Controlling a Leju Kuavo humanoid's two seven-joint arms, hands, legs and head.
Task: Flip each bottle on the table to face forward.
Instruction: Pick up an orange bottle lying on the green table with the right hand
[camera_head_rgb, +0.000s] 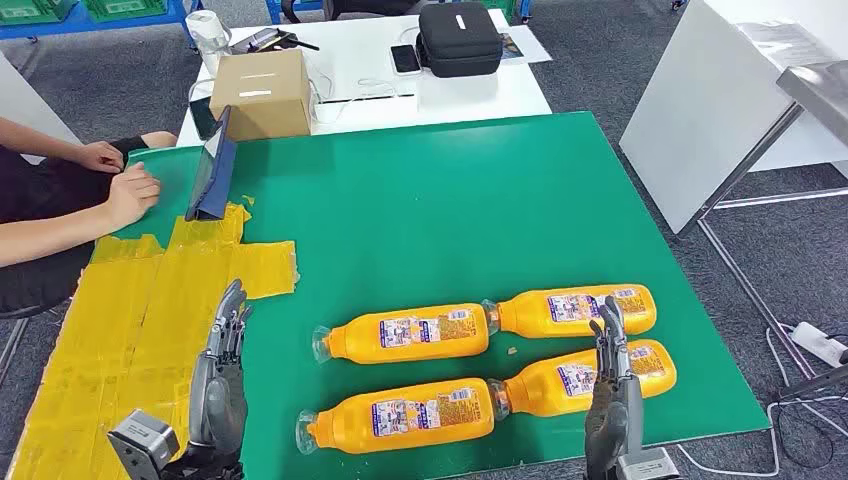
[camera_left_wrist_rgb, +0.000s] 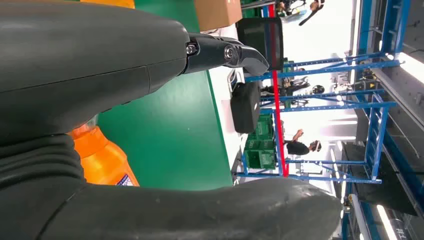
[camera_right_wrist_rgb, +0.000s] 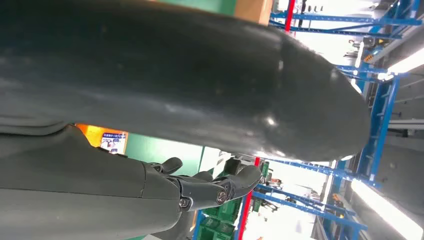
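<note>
Several orange bottles with clear caps lie on their sides on the green table (camera_head_rgb: 420, 210), labels up, caps pointing left. The back pair are one bottle (camera_head_rgb: 410, 333) and another (camera_head_rgb: 575, 310); the front pair are one (camera_head_rgb: 400, 415) and another (camera_head_rgb: 590, 378). My left hand (camera_head_rgb: 222, 370) hovers left of the bottles, at the edge of the yellow tape, fingers straight and holding nothing. My right hand (camera_head_rgb: 612, 385) stands with straight fingers over the front right bottle, also holding nothing. In the left wrist view an orange bottle (camera_left_wrist_rgb: 102, 160) lies beside my left hand (camera_left_wrist_rgb: 100, 75). A bottle label (camera_right_wrist_rgb: 107, 140) peeks past my right hand (camera_right_wrist_rgb: 150, 190).
A patch of yellow tape (camera_head_rgb: 130, 320) covers the table's left side. A person's hands (camera_head_rgb: 120, 190) rest at the far left by a propped tablet (camera_head_rgb: 210, 170). Behind are a cardboard box (camera_head_rgb: 262, 92) and a black case (camera_head_rgb: 458, 38). A white table (camera_head_rgb: 720, 110) stands at the right.
</note>
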